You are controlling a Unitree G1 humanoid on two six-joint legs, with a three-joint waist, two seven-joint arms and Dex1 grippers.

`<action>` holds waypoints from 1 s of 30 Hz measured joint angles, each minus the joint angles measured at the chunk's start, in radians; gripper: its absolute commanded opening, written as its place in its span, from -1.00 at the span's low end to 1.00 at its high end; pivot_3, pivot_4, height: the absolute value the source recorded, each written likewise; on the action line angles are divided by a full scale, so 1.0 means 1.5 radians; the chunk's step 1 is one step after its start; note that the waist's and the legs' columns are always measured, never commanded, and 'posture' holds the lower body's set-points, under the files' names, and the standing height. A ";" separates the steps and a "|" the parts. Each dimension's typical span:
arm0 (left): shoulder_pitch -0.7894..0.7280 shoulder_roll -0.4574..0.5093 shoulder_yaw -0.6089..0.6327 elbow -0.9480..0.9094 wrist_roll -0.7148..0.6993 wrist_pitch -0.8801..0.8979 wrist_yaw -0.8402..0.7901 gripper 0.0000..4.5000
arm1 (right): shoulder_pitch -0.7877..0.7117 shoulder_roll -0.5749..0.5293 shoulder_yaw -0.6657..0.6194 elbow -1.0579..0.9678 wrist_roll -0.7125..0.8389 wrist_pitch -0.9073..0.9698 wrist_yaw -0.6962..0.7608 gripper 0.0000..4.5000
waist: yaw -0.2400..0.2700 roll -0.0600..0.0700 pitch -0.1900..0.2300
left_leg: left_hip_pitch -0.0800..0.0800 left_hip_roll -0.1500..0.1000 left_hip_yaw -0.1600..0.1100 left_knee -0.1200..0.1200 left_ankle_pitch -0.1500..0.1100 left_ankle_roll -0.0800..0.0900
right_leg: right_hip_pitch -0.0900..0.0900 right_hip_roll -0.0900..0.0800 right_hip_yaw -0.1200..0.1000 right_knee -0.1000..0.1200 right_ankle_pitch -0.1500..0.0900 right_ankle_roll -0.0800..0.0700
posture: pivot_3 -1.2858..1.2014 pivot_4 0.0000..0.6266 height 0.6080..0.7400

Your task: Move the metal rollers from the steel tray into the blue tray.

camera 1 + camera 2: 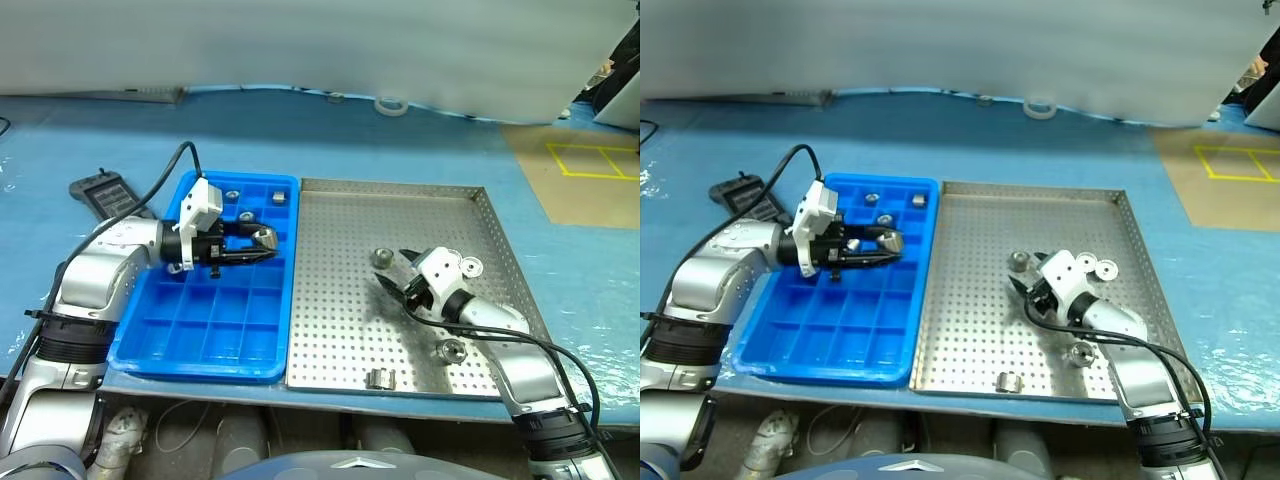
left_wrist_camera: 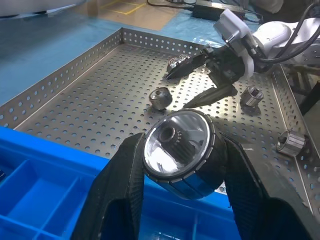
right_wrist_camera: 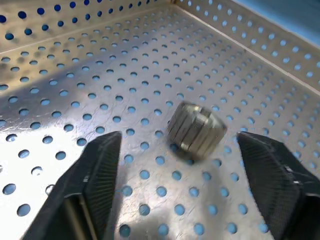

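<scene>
Over the blue tray (image 1: 200, 340), the left tool (image 2: 177, 165) grips a roller (image 2: 180, 150) — the right tool (image 3: 180, 185) gapes.

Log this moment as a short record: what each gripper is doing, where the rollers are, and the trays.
left gripper: shut on a metal roller, over the blue tray
right gripper: open, fingers either side of a loose roller, not touching it
steel tray: right of the blue tray; five loose rollers on it
blue tray: three rollers in its far compartments
left of the blue tray: dark controller
</scene>
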 measured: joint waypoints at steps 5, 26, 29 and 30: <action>0.005 0.016 0.021 -0.003 -0.014 0.023 0.019 -0.16 | 0.000 0.000 -0.003 0.009 0.013 0.015 0.015 0.88 | 0.001 0.000 0.000 | 0.001 0.000 0.000 0.000 0.000 0.000 | 0.000 0.000 0.001 0.001 0.000 0.000 | -0.10 -0.52 1.00; 0.168 0.118 0.111 0.033 0.061 -0.122 0.042 -0.16 | -0.121 -0.012 0.025 -0.160 0.133 0.162 0.030 0.88 | 0.033 -0.002 -0.001 | 0.001 0.001 0.000 -0.002 0.003 -0.005 | -0.005 0.002 0.001 0.005 0.000 0.000 | 0.05 -0.52 1.00; 0.204 0.114 0.130 0.033 0.065 -0.129 0.070 -0.16 | -0.162 -0.011 0.030 -0.130 0.119 0.143 0.031 0.88 | 0.040 -0.003 -0.002 | 0.000 0.001 -0.001 -0.002 0.003 -0.006 | -0.006 0.002 0.000 0.006 0.000 0.000 | 0.06 -0.52 1.00; 0.215 0.112 0.137 0.030 0.065 -0.130 0.078 -0.16 | -0.173 -0.011 0.030 -0.119 0.117 0.137 0.033 0.88 | 0.044 -0.003 -0.002 | 0.000 0.002 -0.001 -0.002 0.003 -0.006 | -0.006 0.002 0.000 0.006 0.000 0.000 | 0.07 -0.52 1.00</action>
